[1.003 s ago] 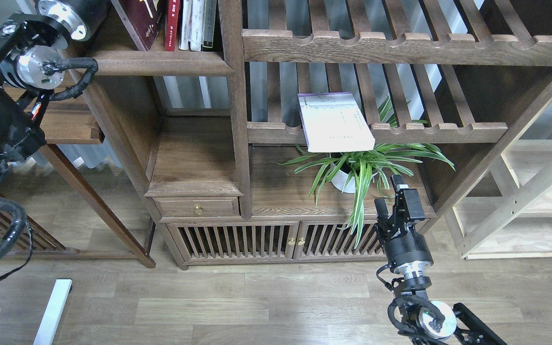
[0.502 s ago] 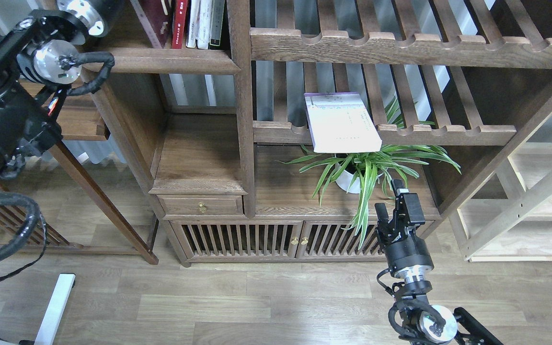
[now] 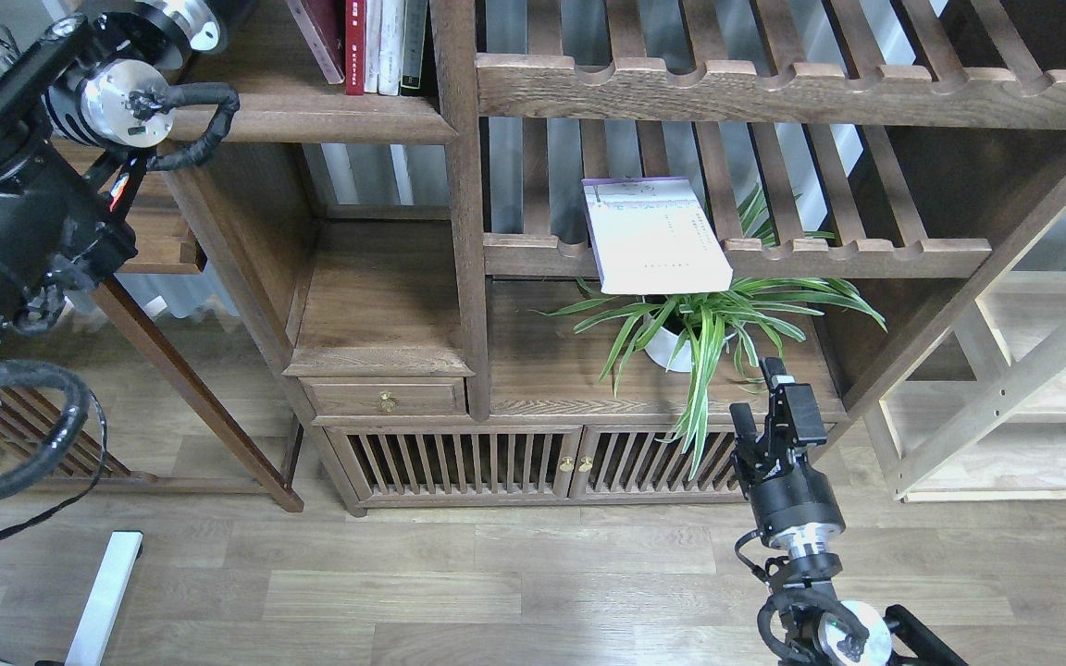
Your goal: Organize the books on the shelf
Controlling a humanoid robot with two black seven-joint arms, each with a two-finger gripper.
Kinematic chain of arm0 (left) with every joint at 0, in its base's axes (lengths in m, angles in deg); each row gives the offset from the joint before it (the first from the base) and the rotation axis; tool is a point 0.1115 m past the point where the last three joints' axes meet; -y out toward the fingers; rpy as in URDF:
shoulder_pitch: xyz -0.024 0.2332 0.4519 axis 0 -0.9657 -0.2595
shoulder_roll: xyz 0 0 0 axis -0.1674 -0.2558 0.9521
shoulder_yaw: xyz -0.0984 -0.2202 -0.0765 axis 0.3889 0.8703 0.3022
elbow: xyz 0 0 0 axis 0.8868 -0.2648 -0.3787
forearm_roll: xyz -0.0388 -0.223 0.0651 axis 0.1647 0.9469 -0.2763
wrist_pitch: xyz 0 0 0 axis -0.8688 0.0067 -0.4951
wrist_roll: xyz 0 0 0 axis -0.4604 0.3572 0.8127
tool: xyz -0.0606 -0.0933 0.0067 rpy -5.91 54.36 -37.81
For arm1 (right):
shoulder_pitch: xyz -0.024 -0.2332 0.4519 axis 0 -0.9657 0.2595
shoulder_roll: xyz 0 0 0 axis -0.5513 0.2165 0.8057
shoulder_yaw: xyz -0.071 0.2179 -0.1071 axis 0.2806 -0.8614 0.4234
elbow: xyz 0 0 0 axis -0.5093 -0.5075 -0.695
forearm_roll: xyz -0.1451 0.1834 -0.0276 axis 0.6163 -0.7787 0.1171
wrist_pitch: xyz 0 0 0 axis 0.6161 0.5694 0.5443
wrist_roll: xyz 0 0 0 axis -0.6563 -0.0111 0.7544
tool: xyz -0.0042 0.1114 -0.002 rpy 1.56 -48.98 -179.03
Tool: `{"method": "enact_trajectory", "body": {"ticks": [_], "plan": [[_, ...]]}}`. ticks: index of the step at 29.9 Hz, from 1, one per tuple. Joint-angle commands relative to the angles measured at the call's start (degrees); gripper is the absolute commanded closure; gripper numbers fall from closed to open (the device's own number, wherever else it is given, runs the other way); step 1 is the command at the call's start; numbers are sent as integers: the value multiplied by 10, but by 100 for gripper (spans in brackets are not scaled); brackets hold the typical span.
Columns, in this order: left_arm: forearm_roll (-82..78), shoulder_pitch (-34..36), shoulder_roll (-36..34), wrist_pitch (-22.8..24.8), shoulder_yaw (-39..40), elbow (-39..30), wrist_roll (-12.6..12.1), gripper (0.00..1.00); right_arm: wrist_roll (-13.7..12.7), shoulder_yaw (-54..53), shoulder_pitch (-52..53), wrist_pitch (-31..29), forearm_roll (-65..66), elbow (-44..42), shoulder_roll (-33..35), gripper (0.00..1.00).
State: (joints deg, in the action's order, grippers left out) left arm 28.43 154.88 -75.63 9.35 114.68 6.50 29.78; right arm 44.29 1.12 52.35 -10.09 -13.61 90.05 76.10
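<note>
Illumination is even, diffuse daylight; pale backlight enters through the slatted racks (image 3: 755, 83) at 12 o'clock. Shadows are soft, deepest in the recess at 2 o'clock. Mild glare marks the metal joint caps (image 3: 130, 97) at 10 o'clock. Focus is sharp throughout; straight members bow slightly toward the edges.

The books (image 3: 362, 42) on the shelf (image 3: 311, 116) are cut off by the top edge, so only their lower parts show (titles unreadable). The left arm's (image 3: 24, 203) far end runs out of frame at the top. The print on the pale book (image 3: 655, 236) is too small to read.
</note>
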Motion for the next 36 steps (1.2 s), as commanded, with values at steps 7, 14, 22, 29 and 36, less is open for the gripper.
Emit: {"method": "enact_trajectory", "body": {"ticks": [7,14,22,29,36], "plan": [[2,-17,-2,5,-2,-21,-17,8,0,0,-1,0,0,1,0,1],[2,-24,-5,5,-2,-23,-22,6,0,1,0,0,0,1,0,0],[1,-32,-12,-2,-2,-22,-21,6,0,3,1,0,0,1,-2,0],[1,-33,-13,-13,-2,-21,-19,6,0,4,1,0,0,1,-2,1],[3,-27,-5,-13,-1,-24,-10,6,0,4,0,0,0,1,-1,0]]}}
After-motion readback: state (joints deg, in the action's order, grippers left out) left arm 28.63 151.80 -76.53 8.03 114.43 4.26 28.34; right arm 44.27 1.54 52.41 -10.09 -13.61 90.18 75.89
